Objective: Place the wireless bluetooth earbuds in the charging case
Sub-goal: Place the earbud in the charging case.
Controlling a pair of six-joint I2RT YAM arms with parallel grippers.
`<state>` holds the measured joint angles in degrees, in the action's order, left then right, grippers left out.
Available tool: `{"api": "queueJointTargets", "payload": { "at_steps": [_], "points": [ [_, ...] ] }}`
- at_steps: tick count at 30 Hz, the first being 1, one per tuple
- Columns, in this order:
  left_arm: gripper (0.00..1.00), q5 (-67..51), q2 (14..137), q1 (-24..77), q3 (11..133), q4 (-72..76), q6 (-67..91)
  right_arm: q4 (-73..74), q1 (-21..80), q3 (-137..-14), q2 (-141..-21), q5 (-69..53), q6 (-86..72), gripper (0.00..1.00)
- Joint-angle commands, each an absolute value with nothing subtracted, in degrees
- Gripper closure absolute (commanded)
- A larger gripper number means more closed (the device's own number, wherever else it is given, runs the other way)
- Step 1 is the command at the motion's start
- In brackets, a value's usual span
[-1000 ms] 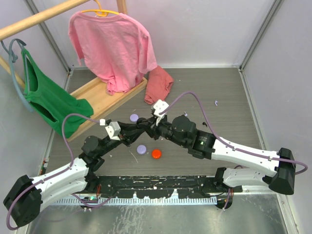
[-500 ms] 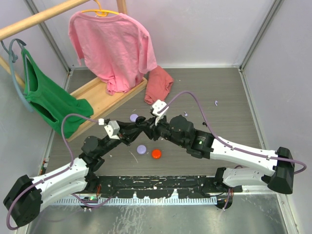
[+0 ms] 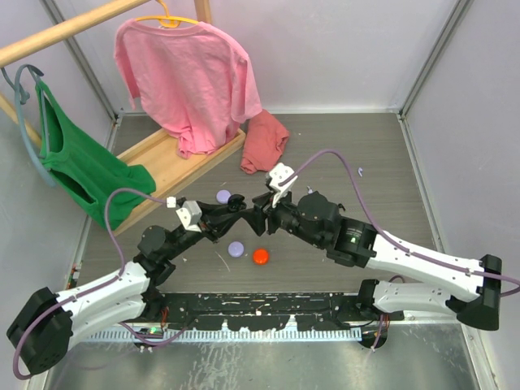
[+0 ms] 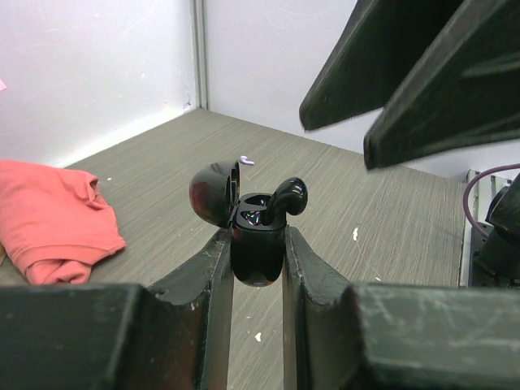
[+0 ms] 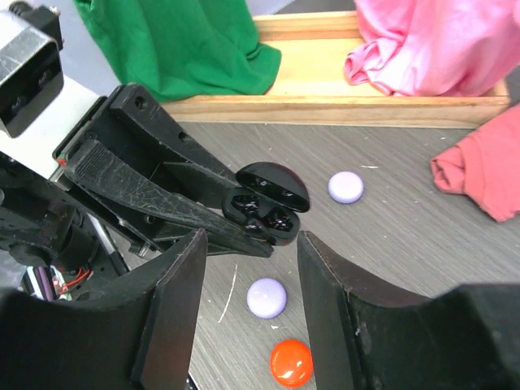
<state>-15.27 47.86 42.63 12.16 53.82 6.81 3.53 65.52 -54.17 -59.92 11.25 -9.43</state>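
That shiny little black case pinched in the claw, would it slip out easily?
Probably: the glossy, rounded black plastic charging case looks smooth, and the left claw pinches only its narrow sides. Its open hinged lid would likely swing if bumped.

Charging case [image 4: 258, 253]: lower half visible between the fingers of left gripper [image 4: 257, 236]; second socket too dark to read. Right gripper [image 4: 335, 142]: fingers [image 4: 439, 81] blurred, cut off by left wrist view's top edge. Lavender speck [image 4: 246, 160] on far floor, too small to identify.
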Motion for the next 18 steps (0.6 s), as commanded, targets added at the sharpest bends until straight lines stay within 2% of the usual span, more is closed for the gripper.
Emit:
{"api": "queueJointTargets", "payload": {
  "at_steps": [1, 10, 18],
  "points": [
    [0.98, -16.3, 47.9, 42.6, 12.5, 59.3, 6.7, 4.5, 65.7, -56.6, -56.4, 18.0, -8.5, 0.45],
    [0.98, -20.0, 47.4, 42.6, 13.0, 59.9, 7.5, 3.4, 65.7, -53.0, -56.8, 27.0, -6.1, 0.44],
    [0.98, -21.8, 47.2, 42.6, 13.6, 60.1, 8.4, 0.2, 65.7, -51.1, -57.8, 20.9, -4.4, 0.45]
  ]
}}
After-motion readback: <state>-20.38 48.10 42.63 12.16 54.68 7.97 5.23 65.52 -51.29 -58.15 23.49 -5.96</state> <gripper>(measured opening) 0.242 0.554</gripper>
